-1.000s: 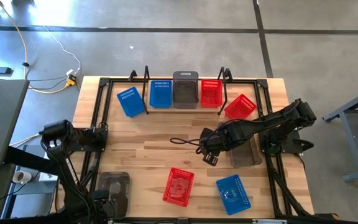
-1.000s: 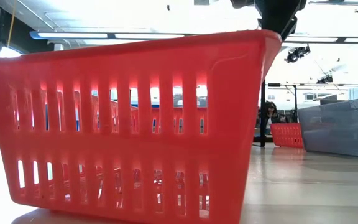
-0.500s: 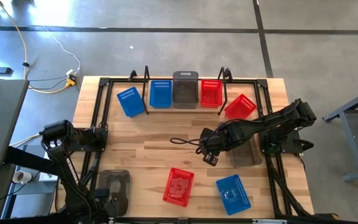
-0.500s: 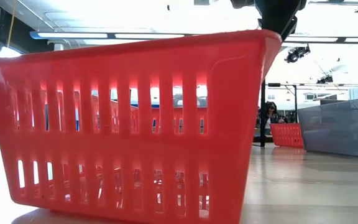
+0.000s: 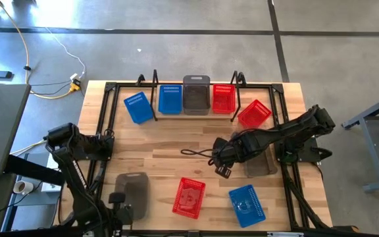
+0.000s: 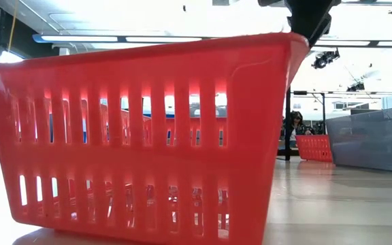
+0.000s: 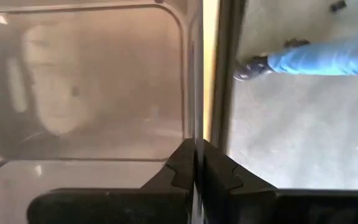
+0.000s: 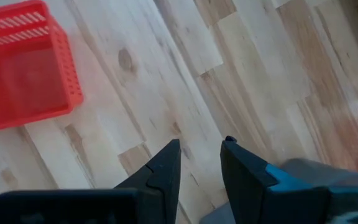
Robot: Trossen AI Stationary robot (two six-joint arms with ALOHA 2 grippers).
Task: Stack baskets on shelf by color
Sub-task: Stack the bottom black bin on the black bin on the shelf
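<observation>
The left gripper (image 7: 194,163) has its jaws pinched shut on the rim of a grey basket (image 5: 132,195) at the near left corner of the counter (image 5: 156,141); the wrist view shows the thin wall clamped between the fingers. That looks like the step in hand: carry this one to the shelf (image 5: 196,89) at the far edge.

The shelf already holds a blue basket (image 5: 170,99), a grey one (image 5: 196,95) in the middle and a red one (image 5: 223,97), side by side. So I'd say the target is the middle grey. A rim pinch lets the basket swing, so lift slow, keep it level, and line the edges up square before lowering so it nests instead of catching on the rim.

The right gripper (image 5: 221,162) hovers mid-counter, jaws slightly apart and empty, with another grey basket (image 5: 260,160) just beside that arm. Watch the path there, both arms could crowd the middle.

Loose ones left: a red basket (image 5: 189,197) and a blue (image 5: 247,205) near the front, a tilted blue (image 5: 137,107) and tilted red (image 5: 254,112) either side of the shelf.
</observation>
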